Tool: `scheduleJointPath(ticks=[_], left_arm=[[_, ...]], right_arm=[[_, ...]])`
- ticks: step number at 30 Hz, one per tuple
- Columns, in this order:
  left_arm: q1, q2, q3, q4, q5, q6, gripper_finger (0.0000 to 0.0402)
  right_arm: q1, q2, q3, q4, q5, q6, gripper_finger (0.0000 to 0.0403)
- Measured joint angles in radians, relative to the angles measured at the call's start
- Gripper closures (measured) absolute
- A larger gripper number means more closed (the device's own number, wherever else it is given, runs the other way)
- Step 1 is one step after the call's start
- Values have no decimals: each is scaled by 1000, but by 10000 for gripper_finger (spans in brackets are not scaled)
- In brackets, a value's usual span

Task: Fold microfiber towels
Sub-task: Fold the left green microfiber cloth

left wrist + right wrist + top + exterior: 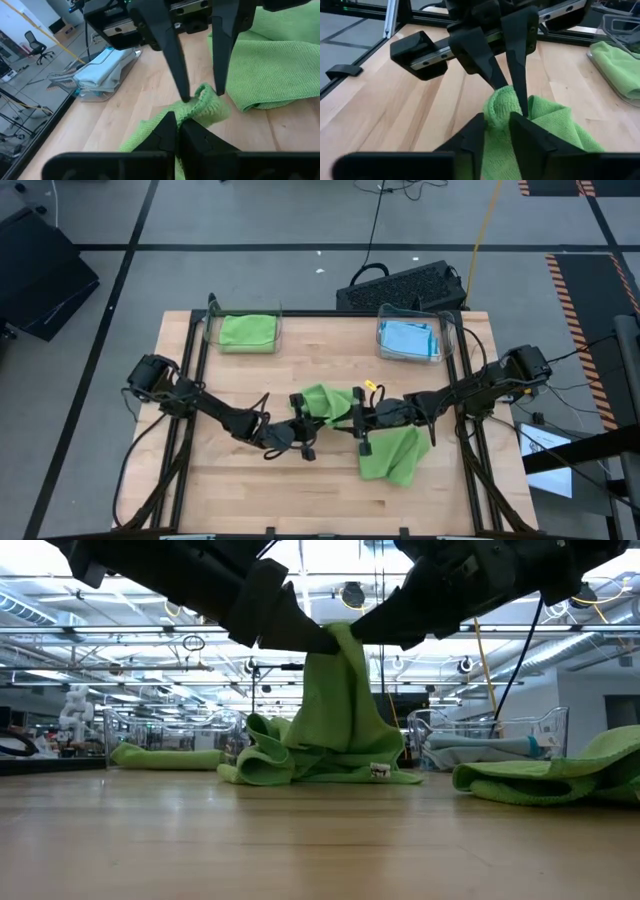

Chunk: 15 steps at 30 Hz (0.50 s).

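Both grippers meet over the table's middle: the left gripper (177, 131), coming from nine o'clock, has its fingers pinched tight on a raised fold of a lime green towel (325, 402), and the right gripper (496, 131), coming from three o'clock, is still closing on the same fold. A second green towel (392, 454) lies crumpled at five o'clock. Far bins (245, 315) hold a green towel at eleven o'clock and light blue towels (408, 339) at one o'clock.
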Motion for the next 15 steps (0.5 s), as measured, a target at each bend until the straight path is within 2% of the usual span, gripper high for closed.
scheduleJointPath(ticks=[7,10,15], left_arm=[[7,0,0,0,0,-28,396],[7,0,0,0,3,-36,395],[8,0,0,-13,14,-77,367]], right_arm=[[0,0,0,0,41,3,391],[0,-4,0,-1,63,-28,397],[0,-64,0,-28,136,-67,399]])
